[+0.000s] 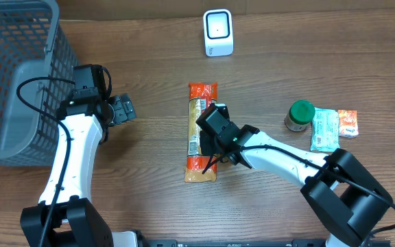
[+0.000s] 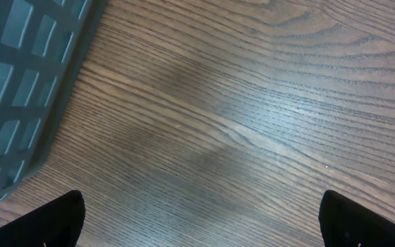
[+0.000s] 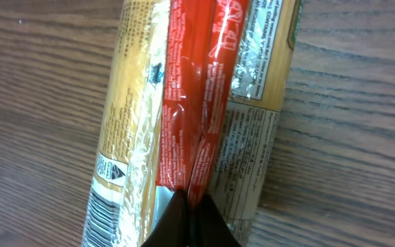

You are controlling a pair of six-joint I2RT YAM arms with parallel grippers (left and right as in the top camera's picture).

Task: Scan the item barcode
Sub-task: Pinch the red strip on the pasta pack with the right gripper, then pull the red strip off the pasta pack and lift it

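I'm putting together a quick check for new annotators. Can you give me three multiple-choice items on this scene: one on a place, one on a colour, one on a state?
1. In the overhead view, where is the white scanner relative to the snack package?
A. Left of it
B. Past its upper end
C. Below its lower end

2. What colour is the jar lid?
A. Red
B. Blue
C. Green

3. What is the state of the right gripper?
A. Shut on the snack package's red seam
B. Wide open above the snack package
C. Shut on nothing, away from the snack package

Answers:
1 B: the scanner sits above the package's red end.
2 C: the round cap is plainly green.
3 A: the wrist view shows the fingertips pinched together on the red fin.
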